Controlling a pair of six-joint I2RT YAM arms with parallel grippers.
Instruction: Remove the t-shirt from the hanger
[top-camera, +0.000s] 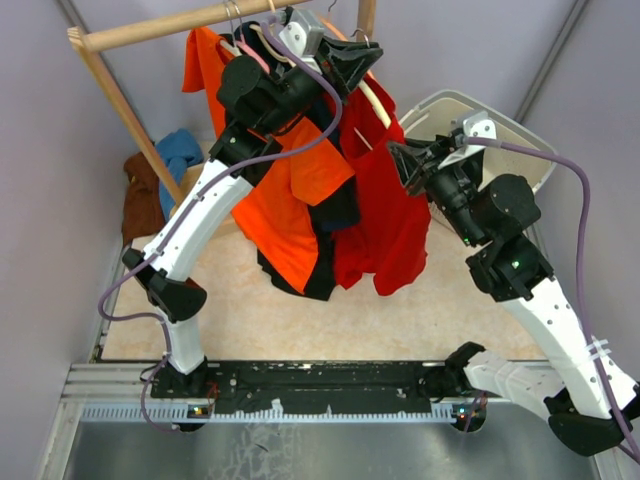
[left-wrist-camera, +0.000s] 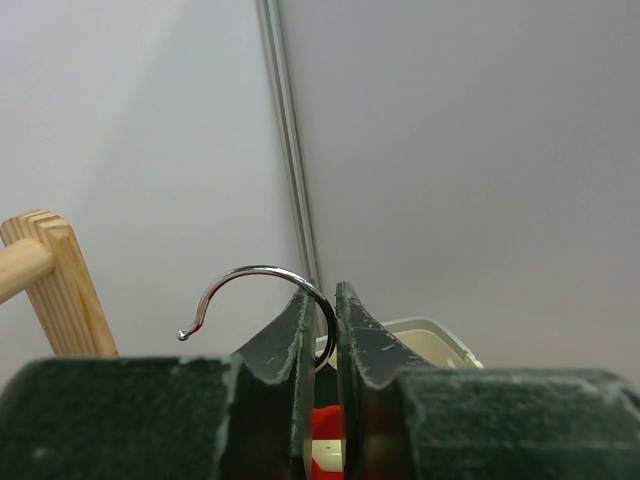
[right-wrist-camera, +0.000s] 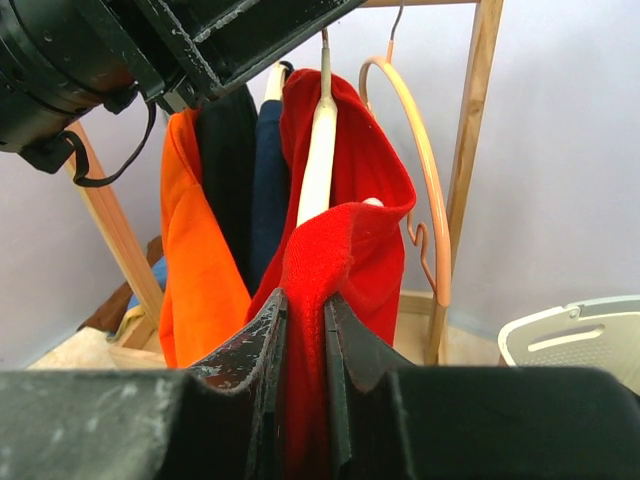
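Hanger hook (left-wrist-camera: 262, 271) pinched in left fingers (left-wrist-camera: 284, 352), red t-shirt (right-wrist-camera: 352, 240) clamped in right fingers (right-wrist-camera: 256, 362)

Two claws (left-wrist-camera: 320, 305) (right-wrist-camera: 305, 300), one rack (top-camera: 150, 28), one bin (top-camera: 440, 100)

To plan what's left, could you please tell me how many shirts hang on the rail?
3, left to right in the right wrist view: orange shirt, black shirt, navy shirt. Others may be hidden between them.

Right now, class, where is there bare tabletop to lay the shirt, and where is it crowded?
Bare tabletop lies between the hanging red t-shirt and the arms' base rail. Crowded: beneath the wooden rail, around the orange shirt; clothes pile back left; bin back right.
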